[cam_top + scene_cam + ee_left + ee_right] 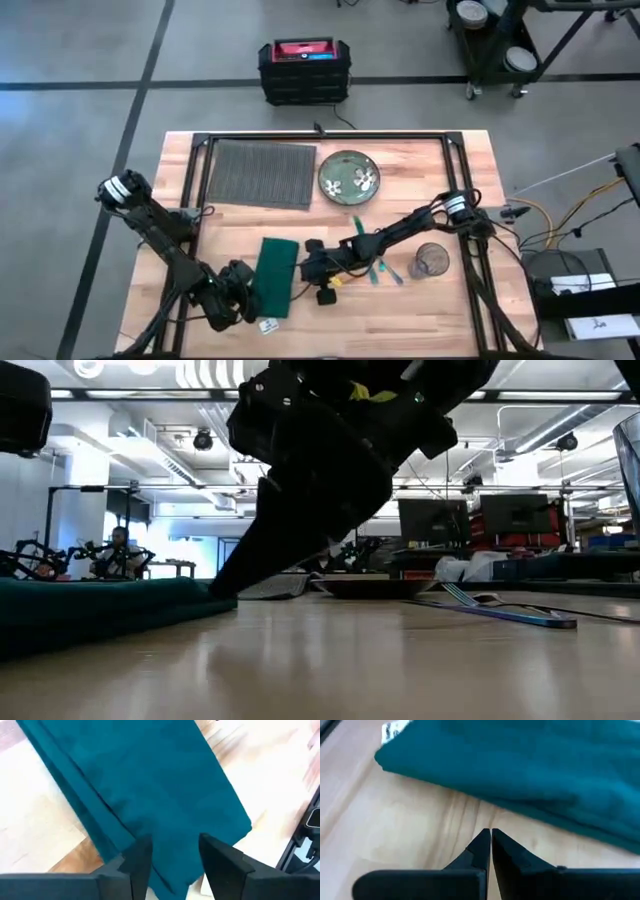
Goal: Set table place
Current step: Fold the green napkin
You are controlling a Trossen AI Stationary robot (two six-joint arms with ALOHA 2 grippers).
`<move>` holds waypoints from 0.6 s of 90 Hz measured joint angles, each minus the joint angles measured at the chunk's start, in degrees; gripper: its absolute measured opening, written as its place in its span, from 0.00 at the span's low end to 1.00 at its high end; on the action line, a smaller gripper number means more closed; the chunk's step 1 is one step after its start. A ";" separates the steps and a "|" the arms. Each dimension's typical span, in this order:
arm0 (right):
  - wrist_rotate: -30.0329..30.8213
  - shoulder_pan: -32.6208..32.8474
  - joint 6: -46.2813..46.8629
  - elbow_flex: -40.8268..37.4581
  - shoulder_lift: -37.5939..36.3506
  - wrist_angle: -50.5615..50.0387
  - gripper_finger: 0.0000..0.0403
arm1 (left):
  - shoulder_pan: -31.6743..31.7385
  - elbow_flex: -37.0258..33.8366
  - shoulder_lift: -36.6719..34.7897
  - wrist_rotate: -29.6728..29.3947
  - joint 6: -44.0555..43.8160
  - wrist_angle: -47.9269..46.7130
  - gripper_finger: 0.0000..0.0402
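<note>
Folded green napkin (277,275) is lying near the table's (400,300) front edge. Left gripper (170,857) is hovering over its near end, fingers parted, holding nothing. Right gripper (489,847) is sitting pinched closed and empty on bare wood just beside the cloth — risk of colliding or grabbing one layer only. Placemat (262,172) is lying at the back-left, plate (348,178) just beside it — both unset.

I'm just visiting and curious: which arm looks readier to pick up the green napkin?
Probably the left. Its tool is open, fingers straddling the napkin's edge. The right tool is shut, on bare table beside the napkin.
</note>
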 joint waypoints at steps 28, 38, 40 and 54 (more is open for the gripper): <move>0.01 0.00 -0.02 0.00 0.00 0.04 0.01 | 0.06 -0.87 2.26 1.35 -0.61 0.69 0.29; 0.01 0.00 -0.02 0.00 0.00 0.08 0.01 | 0.06 -1.49 3.28 1.86 -2.03 0.71 0.30; 0.01 0.00 -0.02 0.00 0.00 0.08 0.01 | 0.06 -1.56 3.35 1.86 -2.05 0.74 0.30; 0.01 0.00 -0.03 0.00 0.00 0.25 0.01 | 0.06 -2.01 3.39 1.86 -1.82 1.50 0.32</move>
